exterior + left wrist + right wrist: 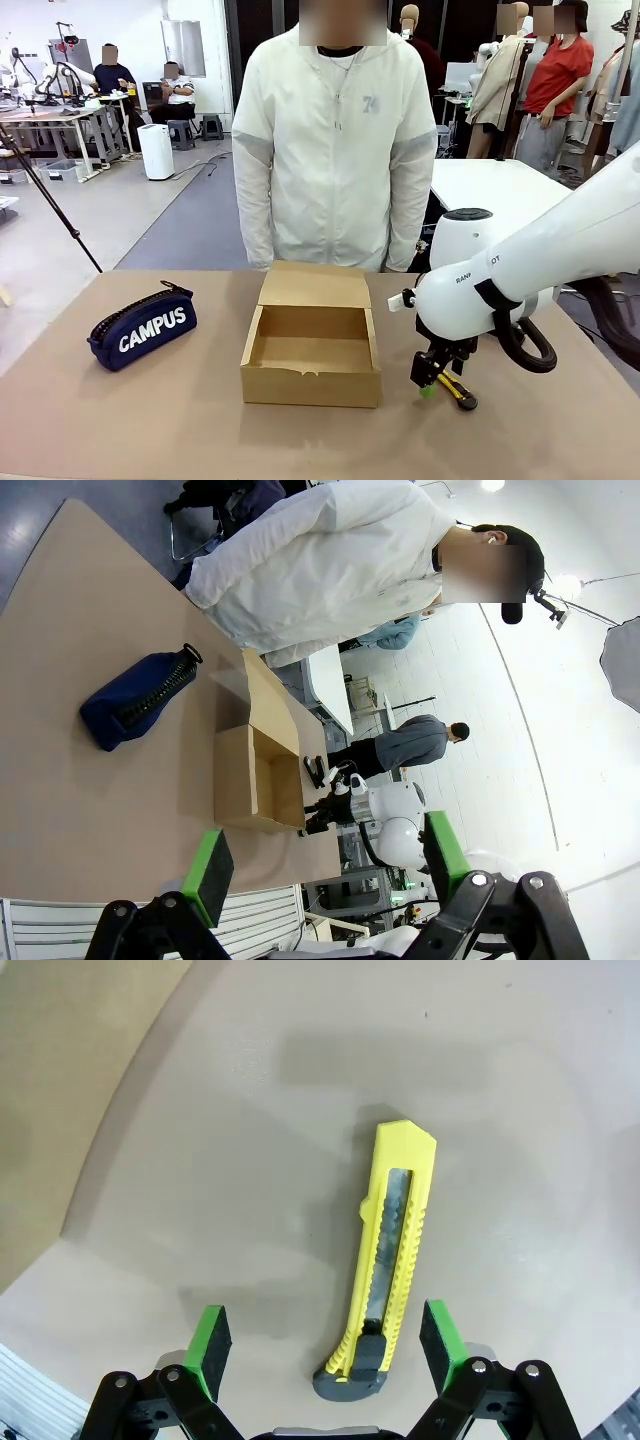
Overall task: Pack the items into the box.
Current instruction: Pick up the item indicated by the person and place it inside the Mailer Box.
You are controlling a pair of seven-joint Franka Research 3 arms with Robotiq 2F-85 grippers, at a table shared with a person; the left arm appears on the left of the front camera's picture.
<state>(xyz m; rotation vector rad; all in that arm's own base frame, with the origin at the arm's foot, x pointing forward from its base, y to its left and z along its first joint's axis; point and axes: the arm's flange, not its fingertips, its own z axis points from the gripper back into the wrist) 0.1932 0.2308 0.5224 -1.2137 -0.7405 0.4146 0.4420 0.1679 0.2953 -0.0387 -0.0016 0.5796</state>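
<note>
one box (310,385), one pouch (142,326), one knife (395,1230) beneath gaping, empty right pincer (325,1348); left pincer (325,865) gaping, empty.

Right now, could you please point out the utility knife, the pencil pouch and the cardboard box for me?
utility knife (387,1260), right wrist view, middle of its handle.
pencil pouch (142,328), front view, on its CAMPUS lettering.
cardboard box (310,386), front view, its near outer wall.

Knife (390,1260) – yel/blk; pouch (142,327) navy w/ white lettering; box (310,386) brown.
</note>
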